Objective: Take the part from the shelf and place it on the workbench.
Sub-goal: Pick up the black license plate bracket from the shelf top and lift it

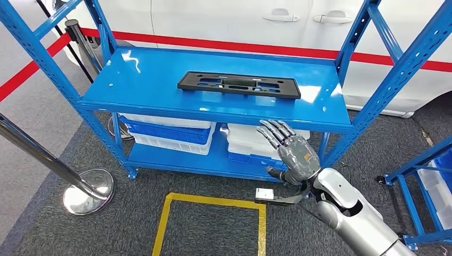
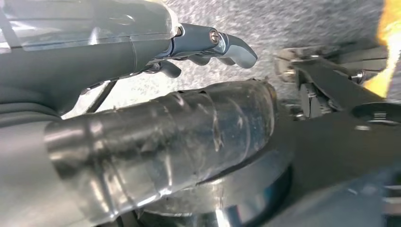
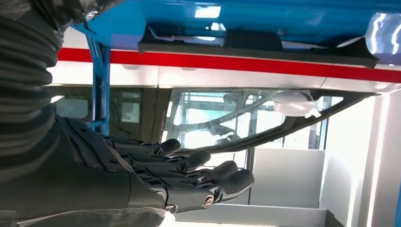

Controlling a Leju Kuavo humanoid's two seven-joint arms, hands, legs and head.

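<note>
- Fingers (image 1: 277,132) of the right hand (image 1: 292,152) stood straight and slightly apart, holding nothing, short of the shelf's (image 1: 133,80) front edge.
- Black part (image 1: 238,84) lay flat on the top blue shelf, beyond and above those fingertips, apart from them.
- Right arm reached up, palm away from me.
- Left hand (image 2: 208,45) hung low over grey carpet (image 2: 293,19), fingers extended, empty.

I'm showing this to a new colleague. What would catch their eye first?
Probably the long black part, lying flat near the middle of the bright blue shelf. Next, the right robot hand, fingers spread and holding nothing, raised in front of the shelf's front edge, below the part.
</note>
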